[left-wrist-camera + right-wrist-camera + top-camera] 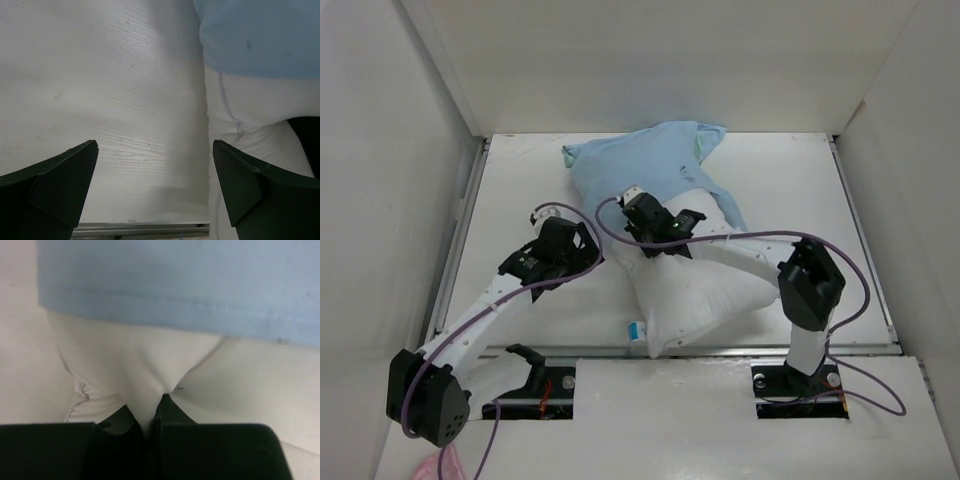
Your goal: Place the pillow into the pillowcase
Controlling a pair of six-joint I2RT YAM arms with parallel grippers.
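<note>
Overhead, the white wood-grain bench (pixel 800 200) carries the large plump white fabric pillow (pixel 695 300), which lies with its long axis running from the near edge towards the far wall. Its far end is already tucked under the thin light blue fabric pillowcase (pixel 640 165), while most of its body sits bare on the near side. The sack's hem crosses the cushion just beyond the right pincer (pixel 155 412), whose jaws are nipped tight on a raised fold of the pillow's white cloth, right at the near side of that hem. The sack's mouth therefore lies straight ahead of this pincer, away from the arm bases, and by this reading any push must follow the cushion's long axis towards the far wall.

The left pincer (pixel 155 150) hangs with jaws spread wide over bare bench, just beside the pillow's left flank and touching nothing. It is the arm nearer the hem's left corner. A small blue-and-white tag (pixel 636 330) marks the pillow's near corner.
</note>
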